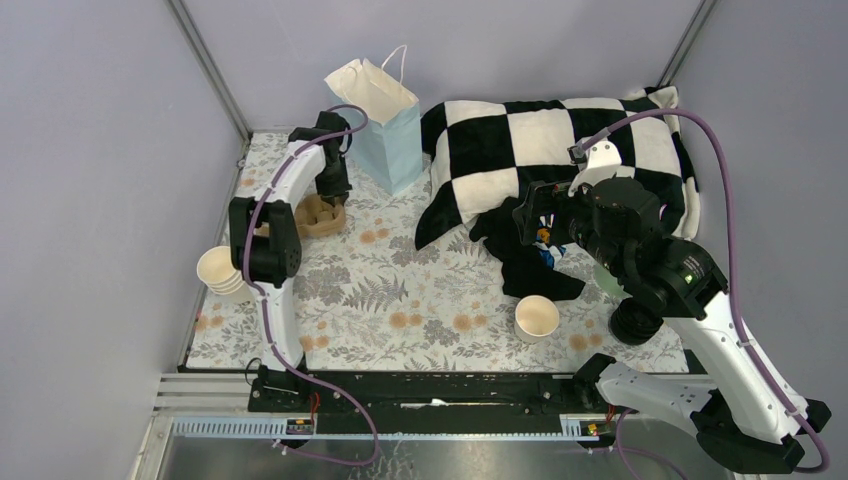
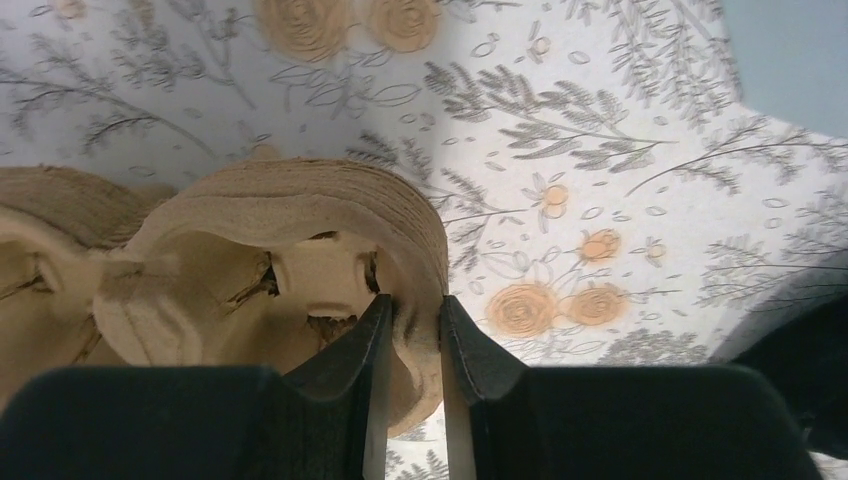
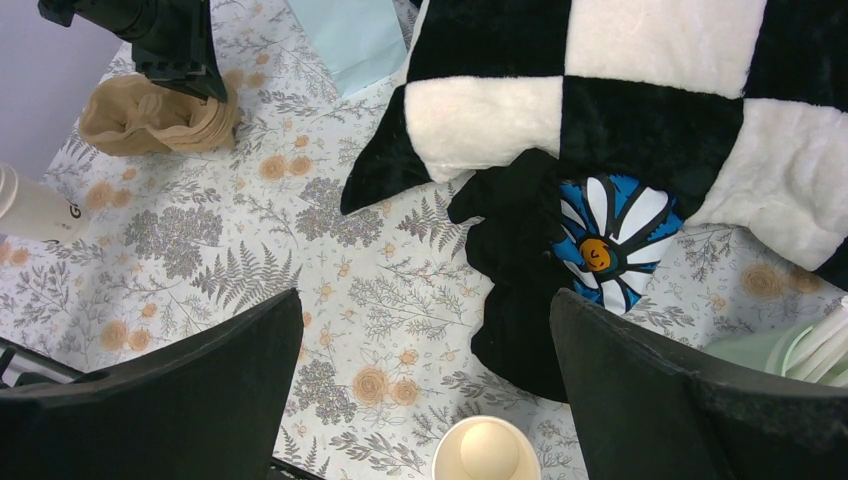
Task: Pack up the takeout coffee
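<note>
The takeout coffee (image 1: 537, 317) is a lidless cream paper cup standing upright near the table's front; it also shows at the bottom of the right wrist view (image 3: 486, 452). My right gripper (image 1: 540, 225) hangs above and behind it, open wide (image 3: 425, 295) with nothing between its fingers. At the back left, my left gripper (image 1: 330, 200) reaches down to a brown pulp cup carrier (image 1: 318, 215). In the left wrist view its fingers (image 2: 412, 305) pinch the carrier's curved rim (image 2: 300, 220).
A pale blue paper bag (image 1: 385, 125) stands open at the back. A black-and-white checkered pillow (image 1: 560, 150) and a black cloth (image 1: 525, 260) lie on the right. A stack of nested cups (image 1: 220, 270) sits at the left edge. A mint-green cup of straws (image 3: 790, 350) stands at the right.
</note>
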